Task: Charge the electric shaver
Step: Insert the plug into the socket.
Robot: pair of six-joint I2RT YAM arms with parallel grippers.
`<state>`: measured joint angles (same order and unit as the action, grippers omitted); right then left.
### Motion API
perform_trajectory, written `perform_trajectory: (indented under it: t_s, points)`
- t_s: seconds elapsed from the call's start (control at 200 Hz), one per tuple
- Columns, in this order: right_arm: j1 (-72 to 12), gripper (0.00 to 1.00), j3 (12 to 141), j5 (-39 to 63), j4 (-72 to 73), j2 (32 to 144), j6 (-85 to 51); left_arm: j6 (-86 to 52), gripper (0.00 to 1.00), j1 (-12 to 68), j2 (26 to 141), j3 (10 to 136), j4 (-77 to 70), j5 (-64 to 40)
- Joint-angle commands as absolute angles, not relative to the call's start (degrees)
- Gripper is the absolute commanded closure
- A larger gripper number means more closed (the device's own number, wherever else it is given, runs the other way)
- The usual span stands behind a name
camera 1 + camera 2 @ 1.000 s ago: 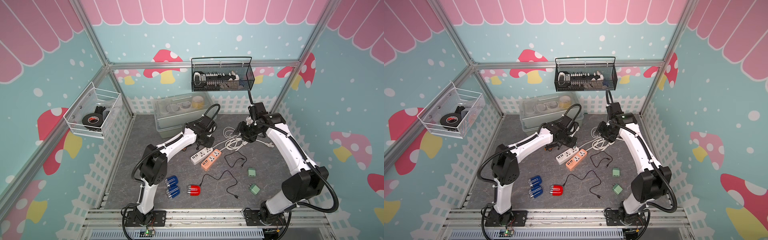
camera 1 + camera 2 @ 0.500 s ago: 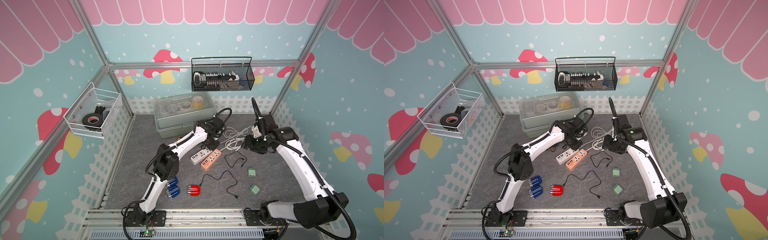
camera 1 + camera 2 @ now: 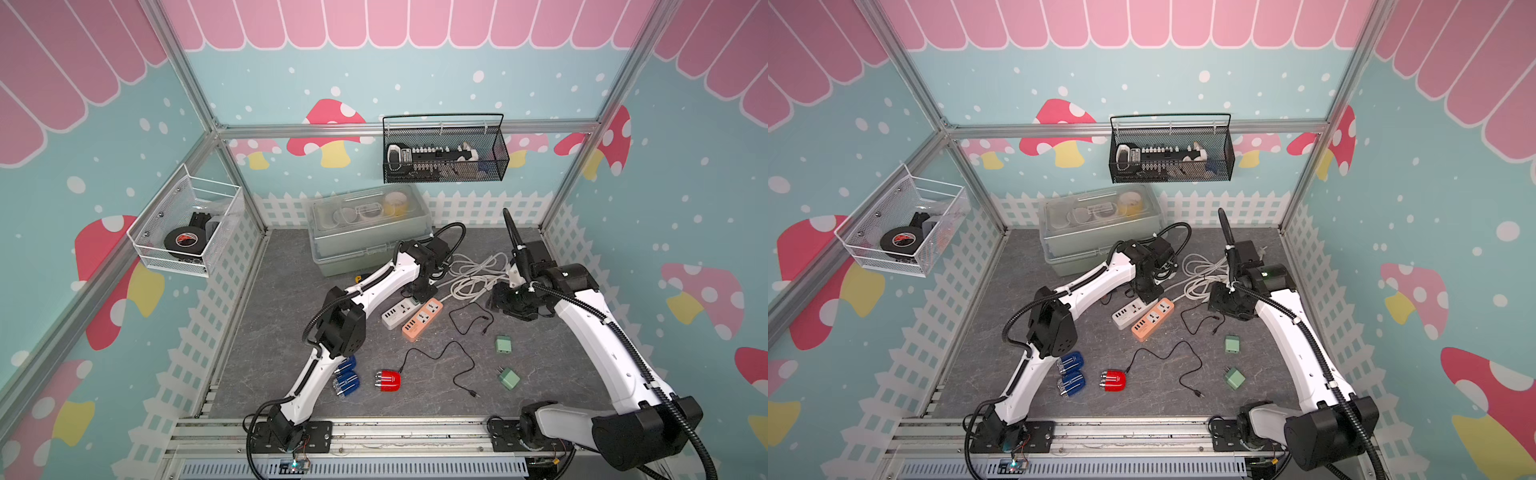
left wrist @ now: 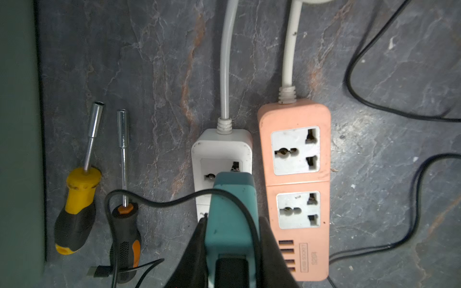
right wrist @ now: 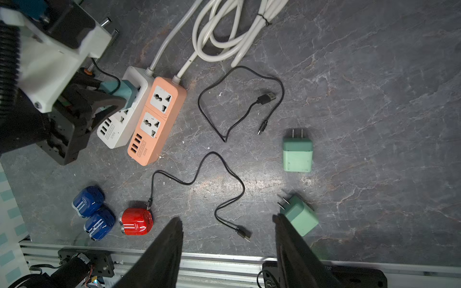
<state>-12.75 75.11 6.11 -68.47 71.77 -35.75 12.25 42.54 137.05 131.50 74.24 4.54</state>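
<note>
Right gripper (image 5: 227, 219) withdrawn, jaws spread, empty, left gripper (image 4: 232, 220) clamping teal adapter (image 4: 234, 184) at white strip (image 4: 222, 144), red shaver (image 5: 136, 222) apart

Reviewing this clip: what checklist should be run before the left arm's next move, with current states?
1. Left gripper clamped on teal adapter: ok.
2. Adapter fully seated in white power strip: cannot tell.
3. Right gripper open and empty: ok.
4. Red shaver has its cable attached: ok.
5. That cable's free end joined to an adapter: not ok, it lies loose.
</note>
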Motion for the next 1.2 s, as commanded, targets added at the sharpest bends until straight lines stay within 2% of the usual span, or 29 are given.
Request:
perform_trajectory:
  t_s: [0.0, 0.11, 0.285, 0.67, 0.82, 0.966, 1.196]
  points:
    - [-12.8, 0.42, 73.2, 6.8, -71.2, 70.1, -36.7, 17.9, 1.0, 42.0, 138.6, 132.7, 75.2, 4.7]
    - [-12.7, 0.42, 71.8, 6.9, -71.8, 69.0, -37.5, 20.6, 0.99, 41.4, 138.4, 131.5, 75.3, 2.1]
    - [-12.7, 0.42, 71.2, 6.5, -72.6, 68.1, -38.0, 24.5, 0.99, 40.4, 139.1, 129.8, 75.7, 3.4]
    - [-12.7, 0.45, 69.7, 7.5, -73.6, 67.0, -40.5, 25.0, 0.98, 37.1, 144.9, 134.3, 75.6, 0.4]
    - [-12.7, 0.46, 69.2, 7.9, -73.6, 66.9, -41.5, 24.1, 0.87, 37.6, 147.3, 136.2, 75.2, 0.2]
    - [-12.7, 0.46, 70.0, 7.8, -74.0, 67.7, -41.5, 24.1, 0.82, 37.3, 147.8, 137.3, 74.5, 0.9]
    - [-12.7, 0.46, 70.6, 8.1, -74.3, 68.9, -41.8, 24.2, 0.82, 36.1, 149.9, 139.5, 74.5, 0.1]
